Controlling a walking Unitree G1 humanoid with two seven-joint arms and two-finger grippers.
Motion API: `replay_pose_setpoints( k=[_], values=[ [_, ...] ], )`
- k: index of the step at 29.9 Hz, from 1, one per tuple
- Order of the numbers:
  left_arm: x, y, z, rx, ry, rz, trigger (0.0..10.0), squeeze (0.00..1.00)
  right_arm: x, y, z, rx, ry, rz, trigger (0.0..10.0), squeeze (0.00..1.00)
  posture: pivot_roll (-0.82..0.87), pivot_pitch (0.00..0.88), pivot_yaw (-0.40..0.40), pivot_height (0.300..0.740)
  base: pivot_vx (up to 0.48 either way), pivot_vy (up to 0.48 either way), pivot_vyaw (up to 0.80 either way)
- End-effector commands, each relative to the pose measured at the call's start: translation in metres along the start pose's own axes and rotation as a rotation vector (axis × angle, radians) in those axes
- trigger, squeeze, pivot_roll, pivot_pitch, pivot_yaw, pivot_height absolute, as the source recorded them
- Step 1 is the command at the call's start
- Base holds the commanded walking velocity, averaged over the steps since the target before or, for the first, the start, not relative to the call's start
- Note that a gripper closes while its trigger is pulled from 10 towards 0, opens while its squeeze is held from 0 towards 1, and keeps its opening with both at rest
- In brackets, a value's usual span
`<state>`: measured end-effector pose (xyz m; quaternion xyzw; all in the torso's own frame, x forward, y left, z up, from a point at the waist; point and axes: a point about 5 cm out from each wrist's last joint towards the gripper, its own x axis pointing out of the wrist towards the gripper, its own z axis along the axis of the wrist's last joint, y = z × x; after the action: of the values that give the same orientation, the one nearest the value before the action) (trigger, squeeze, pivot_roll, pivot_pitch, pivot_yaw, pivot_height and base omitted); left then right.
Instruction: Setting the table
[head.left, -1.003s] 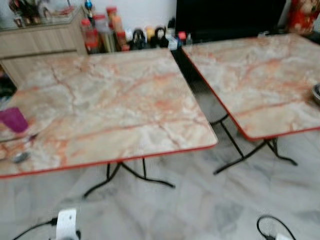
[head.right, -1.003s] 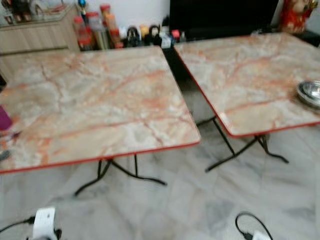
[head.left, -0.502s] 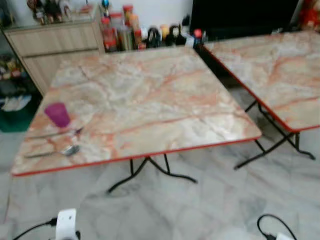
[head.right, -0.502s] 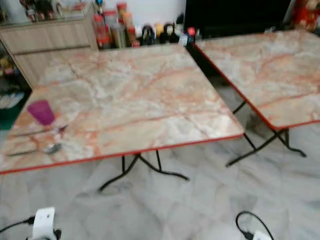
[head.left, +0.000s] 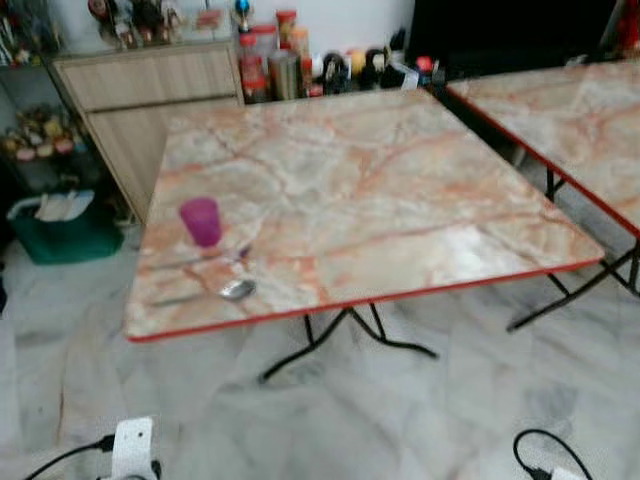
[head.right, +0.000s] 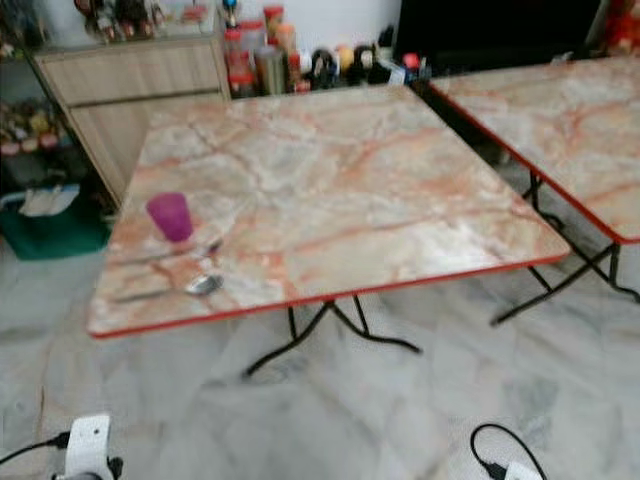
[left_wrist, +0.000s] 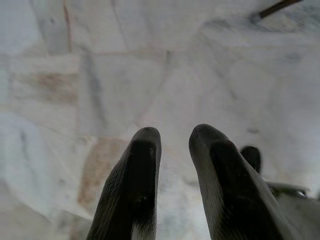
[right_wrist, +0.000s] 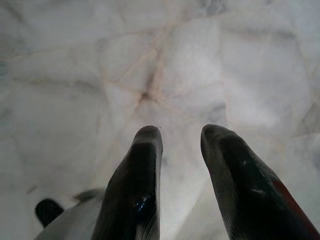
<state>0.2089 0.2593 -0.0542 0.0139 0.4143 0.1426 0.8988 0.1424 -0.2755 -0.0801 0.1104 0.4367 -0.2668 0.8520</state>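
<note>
Camera view has swung left since the earlier frame, bringing the marble table (head.left: 400, 190) fully into view. Purple cup (head.left: 201, 220) stands near the table's left edge, with spoon (head.left: 236, 290) just in front of it. Left gripper (left_wrist: 175, 137) and right gripper (right_wrist: 181, 135) hang over the floor (right_wrist: 150, 60), fingers slightly parted, gripping nothing.

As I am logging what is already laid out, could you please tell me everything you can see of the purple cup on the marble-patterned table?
The purple cup is a small, plain tumbler, seemingly translucent plastic, with no handle visible. It stands upright, mouth up, slightly wider at the rim than the base. It rests on the near left part of the marble-patterned table, close to its left edge. Just in front of it lie a fork and a spoon, apart from the cup. Nothing else touches it; whether it holds anything cannot be told in the blur.
</note>
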Motion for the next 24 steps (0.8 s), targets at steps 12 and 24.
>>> replay_pose_setpoints(
  k=[12,24],
  values=[
    [-0.0001,-0.0026,-0.0002,0.013,-0.004,-0.007,10.0,0.0,-0.0012,-0.0072,-0.0046,0.003,0.011,-0.02,10.0,0.0,-0.02,0.05,0.038,0.74,0.0,0.48,0.0],
    [0.0001,-0.0029,0.0009,0.01,-0.007,-0.005,10.0,0.0,-0.001,-0.0066,-0.0036,0.004,0.009,-0.019,10.0,0.0,-0.01,0.054,0.042,0.74,0.0,0.48,0.0]
  ],
)
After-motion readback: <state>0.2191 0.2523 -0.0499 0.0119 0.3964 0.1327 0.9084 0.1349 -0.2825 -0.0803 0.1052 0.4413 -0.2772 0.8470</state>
